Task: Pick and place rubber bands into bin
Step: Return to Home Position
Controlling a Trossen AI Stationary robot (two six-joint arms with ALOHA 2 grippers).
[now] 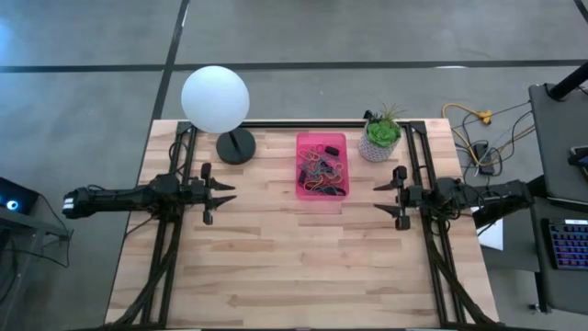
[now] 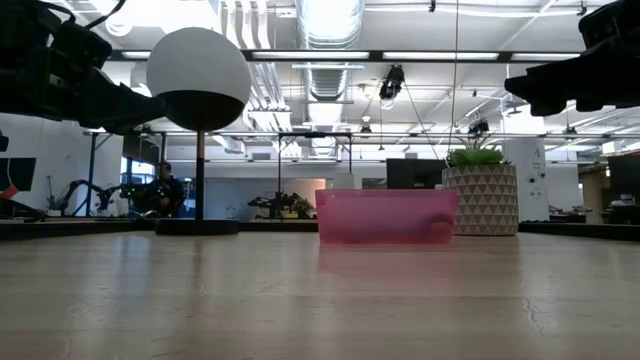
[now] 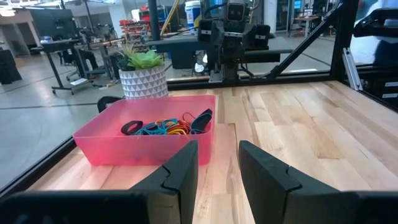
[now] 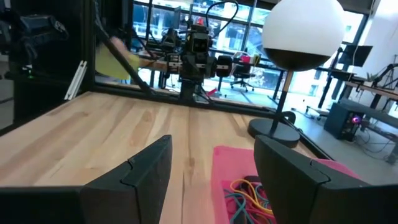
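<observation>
Overhead, the left gripper (image 1: 227, 193) hangs above the table (image 1: 276, 276) to the left of the pink bin (image 1: 322, 137), its fingers parted and empty. The right gripper (image 1: 381, 198) faces it from the bin's other side, spread wider and also holding nothing. The rubber bands (image 1: 323, 173) lie tangled inside the bin, which stands between the lamp (image 1: 215, 99) and the plant pot (image 1: 378, 144).

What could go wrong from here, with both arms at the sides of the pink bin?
1. The left gripper, open, hangs raised near the lamp; a wide swing might knock over its top-heavy globe.
2. The rubber bands lie heaped in the low-walled bin; a bump from the open right gripper could probably shift it or spill some.
</observation>
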